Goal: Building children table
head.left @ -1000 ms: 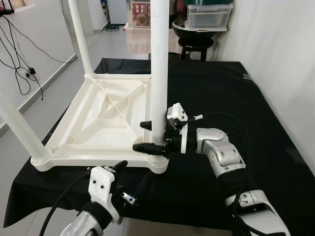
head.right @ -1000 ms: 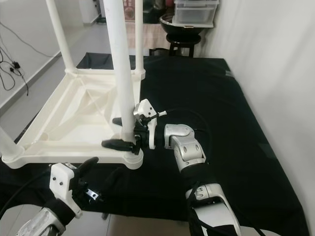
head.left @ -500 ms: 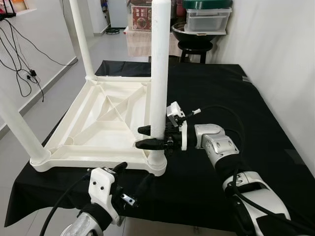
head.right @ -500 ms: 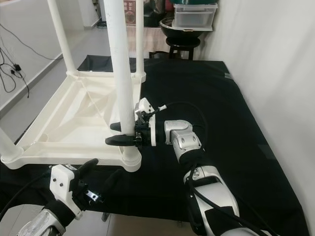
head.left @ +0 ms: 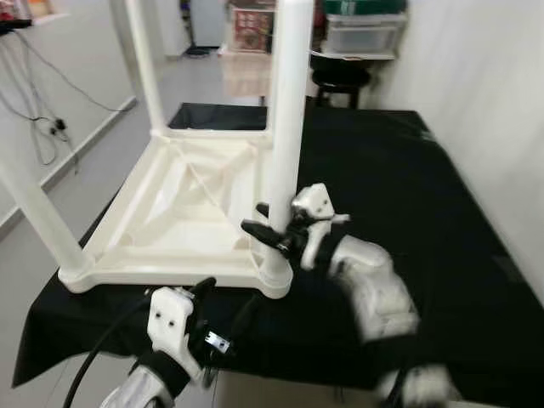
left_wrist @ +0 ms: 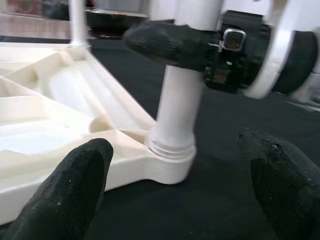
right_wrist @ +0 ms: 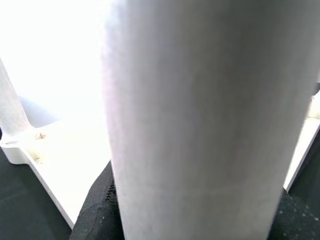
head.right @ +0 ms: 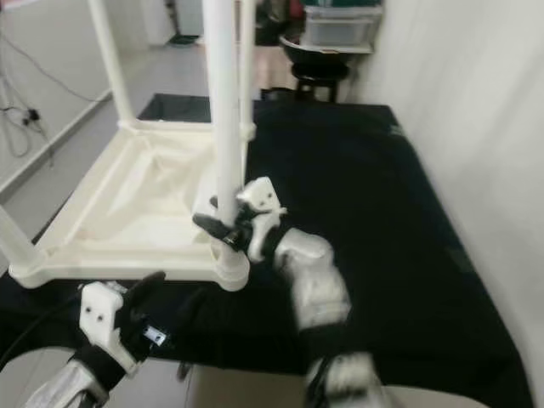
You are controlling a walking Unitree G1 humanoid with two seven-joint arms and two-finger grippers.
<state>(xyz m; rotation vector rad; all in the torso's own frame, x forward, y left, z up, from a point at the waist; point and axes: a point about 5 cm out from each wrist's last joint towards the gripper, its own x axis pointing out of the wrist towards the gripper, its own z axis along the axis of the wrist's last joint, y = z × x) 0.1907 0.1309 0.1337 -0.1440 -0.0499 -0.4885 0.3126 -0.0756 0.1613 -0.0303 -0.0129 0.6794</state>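
On black cloth (head.left: 442,212), right claw (head.left: 268,229) pinches table leg (head.left: 287,110); left claw (left_wrist: 175,190) spread.

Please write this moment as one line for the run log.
right pincer: shut on table leg, low near its socket | left pincer: open, near the table corner | table: upside down on black cloth

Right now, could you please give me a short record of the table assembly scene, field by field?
surface: black cloth
table top: white, upside down
near leg: upright in the corner socket closest to the robot
other legs: three more standing at the remaining corners
right gripper: fingers around the near leg, low down
left gripper: open, hovering below the table's near edge, holding nothing
image quality: right arm motion-blurred
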